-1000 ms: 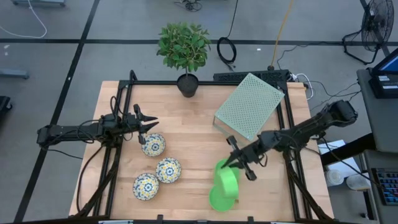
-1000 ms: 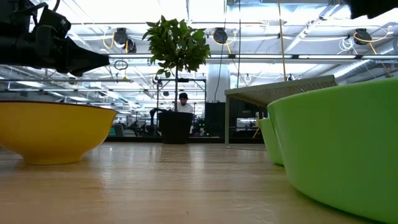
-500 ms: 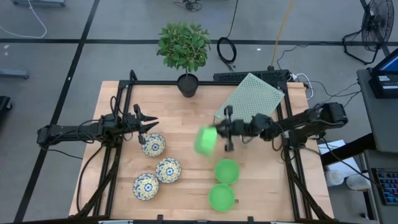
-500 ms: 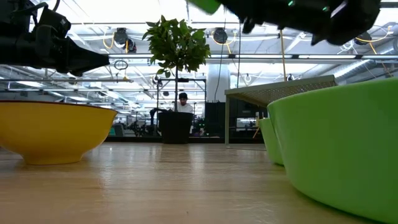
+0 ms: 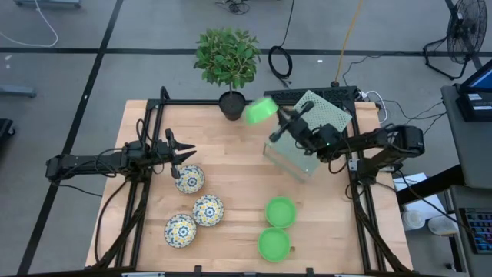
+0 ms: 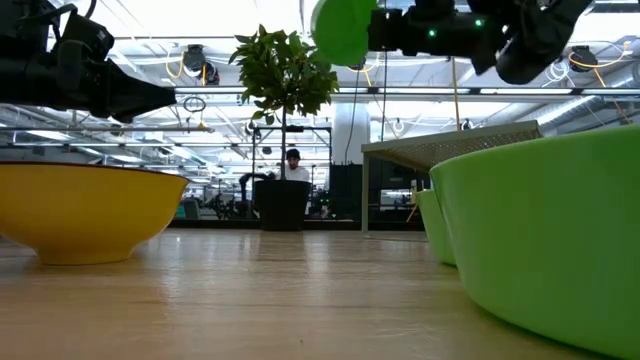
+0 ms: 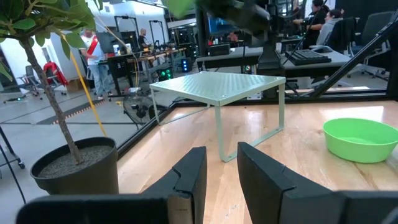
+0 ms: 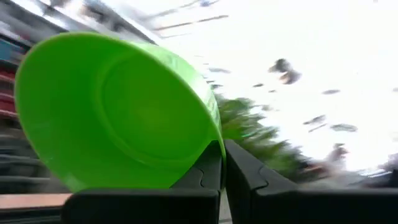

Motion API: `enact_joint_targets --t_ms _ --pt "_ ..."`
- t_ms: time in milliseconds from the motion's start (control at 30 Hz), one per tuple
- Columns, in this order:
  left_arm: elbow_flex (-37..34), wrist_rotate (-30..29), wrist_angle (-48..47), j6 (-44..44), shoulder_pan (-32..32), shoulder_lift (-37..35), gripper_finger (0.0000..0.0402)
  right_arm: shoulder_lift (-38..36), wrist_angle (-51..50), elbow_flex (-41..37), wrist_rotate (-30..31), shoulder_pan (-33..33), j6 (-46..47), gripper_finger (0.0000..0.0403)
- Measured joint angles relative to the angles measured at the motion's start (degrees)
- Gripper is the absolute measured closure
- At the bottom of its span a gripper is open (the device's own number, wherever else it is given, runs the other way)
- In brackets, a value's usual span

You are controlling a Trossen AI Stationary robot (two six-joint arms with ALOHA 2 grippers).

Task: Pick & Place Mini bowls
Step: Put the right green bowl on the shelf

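Right end effector (image 5: 281, 117) is up in the air over the far part of the wooden tabletop (image 5: 231, 154), clenched on the rim of a plain bright green plastic mini bowl (image 5: 260, 110), bowl tilted on its side, lifted off the tabletop between the black plant pot with a leafy plant (image 5: 231, 104) and the pale green perforated metal rack (image 5: 311, 131). Low view shows the same bowl high above the surface.

Two more plain green plastic mini bowls (image 5: 280, 211) (image 5: 274, 244) sit on the tabletop near the front, one just behind the other, close or touching.

Three white ceramic mini bowls with blue-and-yellow floral pattern (image 5: 189, 178) (image 5: 208, 209) (image 5: 181, 230) sit in a cluster on the left side.

Left end effector (image 5: 187, 153) hangs just behind the rearmost floral bowl, fingers (image 7: 189, 177) slightly parted, grasping nothing.
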Motion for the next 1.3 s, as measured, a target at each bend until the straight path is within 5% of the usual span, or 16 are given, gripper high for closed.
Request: enact_joint_targets --t_ms 167,333,667,967,1200,1300 --pt "0.00 0.02 0.00 0.00 0.00 0.00 0.0309 0.00 0.41 4.64 1.98 -3.81 -17.61 0.0403" --pt "0.00 0.02 0.00 0.00 0.00 0.00 0.0309 -0.13 -5.97 10.77 -0.57 -10.42 -23.32 0.0403" --pt "0.00 0.02 0.00 -0.01 0.02 0.00 0.0309 -0.09 -53.10 40.32 -12.90 -21.41 -11.38 0.0403" --pt "0.00 0.02 0.00 -0.02 0.00 0.00 0.0309 -0.02 -68.93 65.99 -1.89 -18.34 -15.16 0.0403" --pt "0.00 0.02 0.00 -0.02 0.00 0.00 0.0309 -0.05 -87.64 80.69 4.33 -17.18 -1.18 0.0403" --pt "0.00 0.02 0.00 -0.01 0.01 0.00 0.0309 -0.02 -95.29 82.84 11.54 -17.66 3.03 0.0403"
